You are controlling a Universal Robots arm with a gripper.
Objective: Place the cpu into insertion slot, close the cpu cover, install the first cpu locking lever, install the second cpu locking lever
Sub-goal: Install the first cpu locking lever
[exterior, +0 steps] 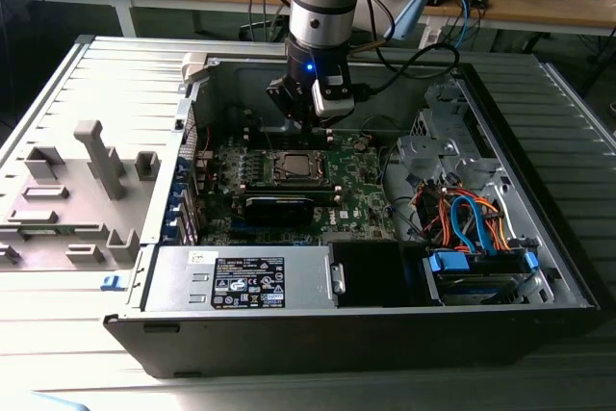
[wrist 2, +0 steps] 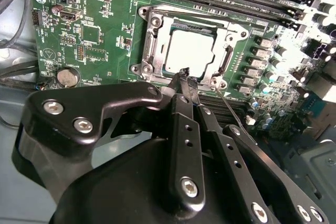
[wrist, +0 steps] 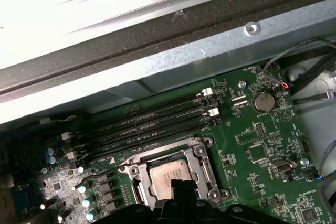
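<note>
hovering at the lower edge of the insertion slot (wrist 2: 189,51) in mid-frame of the second wrist view, the gripper (wrist 2: 185,74) keeps its jaws pinched shut and empty, since the cpu (wrist 2: 190,50) sits seated under the closed cpu cover (wrist 2: 157,43).

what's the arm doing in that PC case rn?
A single robot arm is reaching into an open desktop computer case, with its gripper right at the edge of the insertion slot on the green motherboard. The cpu already sits in the slot, and the cpu cover looks closed around it, its silver frame bordering the chip. In the second wrist view the fingers are together, tips by a thin locking lever near the slot's corner. Whether it is latched isn't clear.
</note>
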